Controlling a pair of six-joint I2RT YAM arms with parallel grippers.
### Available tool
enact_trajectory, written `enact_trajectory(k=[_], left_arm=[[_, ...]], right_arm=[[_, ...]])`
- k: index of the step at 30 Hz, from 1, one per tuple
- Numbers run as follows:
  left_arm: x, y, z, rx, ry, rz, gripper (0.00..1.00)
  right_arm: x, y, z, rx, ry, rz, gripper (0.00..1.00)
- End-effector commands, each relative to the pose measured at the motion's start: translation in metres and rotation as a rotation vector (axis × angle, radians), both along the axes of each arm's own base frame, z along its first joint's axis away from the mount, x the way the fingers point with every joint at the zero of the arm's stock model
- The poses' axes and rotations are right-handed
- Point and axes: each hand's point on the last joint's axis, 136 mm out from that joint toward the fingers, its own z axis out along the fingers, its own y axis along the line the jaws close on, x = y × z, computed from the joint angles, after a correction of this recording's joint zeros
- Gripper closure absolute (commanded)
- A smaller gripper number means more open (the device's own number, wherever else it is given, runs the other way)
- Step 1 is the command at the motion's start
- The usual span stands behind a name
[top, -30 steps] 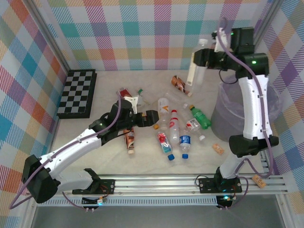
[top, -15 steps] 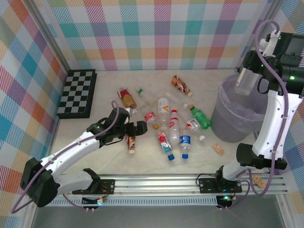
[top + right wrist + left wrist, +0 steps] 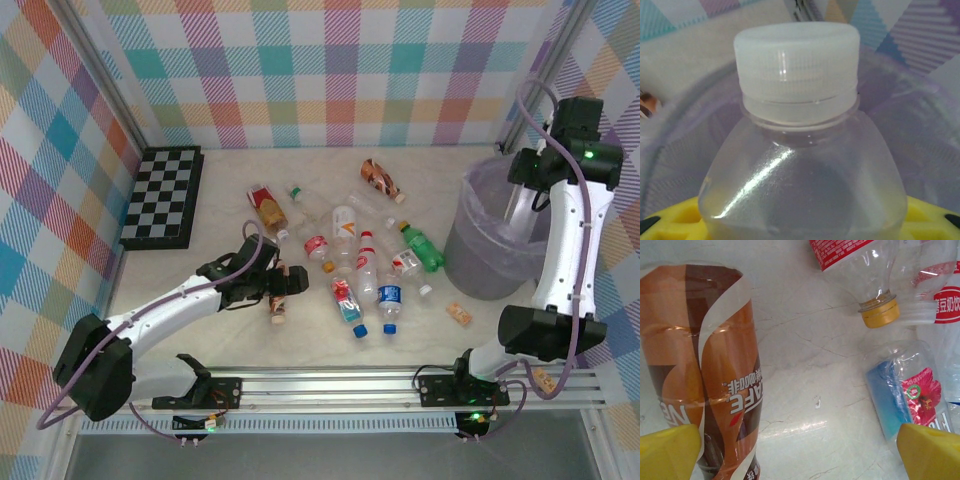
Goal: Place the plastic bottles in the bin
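Observation:
Several plastic bottles lie scattered mid-table, mostly clear with red or blue labels, one green. My left gripper hangs open low over a brown-wrapped bottle. In the left wrist view that brown bottle lies just inside the left yellow fingertip, and a blue-labelled bottle lies by the right one. My right gripper is shut on a clear white-capped bottle, held down inside the bin, whose pale purple bag surrounds it.
A chessboard lies at the far left. One more brown-wrapped bottle and a red-labelled bottle of amber drink lie towards the back. A yellow-capped clear bottle lies just ahead of the left gripper. Tan cork pieces sit near the right arm's base.
The right arm swung right from above the table to the bin and lowered the clear bottle into it. The left arm drew back and came down over the brown bottle.

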Motion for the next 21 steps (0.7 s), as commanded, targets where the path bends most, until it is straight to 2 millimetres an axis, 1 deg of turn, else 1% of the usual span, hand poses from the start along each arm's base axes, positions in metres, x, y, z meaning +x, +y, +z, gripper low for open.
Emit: enact_trajectory(k=[1, 6, 13, 17, 19, 21], left_arm=[[0.005, 0.003, -0.004, -0.002, -0.005, 0.030, 0.00], [0.005, 0.003, -0.006, 0.003, 0.001, 0.028, 0.00], [0.004, 0.003, -0.004, -0.001, -0.007, 0.028, 0.00], [0.002, 0.005, -0.004, 0.003, -0.007, 0.026, 0.00], [0.002, 0.005, -0.005, 0.003, -0.007, 0.025, 0.00], [0.001, 0.006, -0.005, 0.002, -0.009, 0.024, 0.00]], right_arm=[[0.006, 0.003, -0.027, 0.049, 0.050, 0.002, 0.49], [0.008, 0.005, -0.081, 0.095, 0.157, 0.001, 0.49], [0.015, 0.014, -0.146, 0.192, 0.261, -0.017, 0.46], [0.017, 0.015, -0.173, 0.216, 0.291, -0.026, 0.41], [0.017, 0.016, -0.182, 0.225, 0.308, -0.026, 0.35], [0.017, 0.017, -0.185, 0.233, 0.323, -0.021, 0.26]])
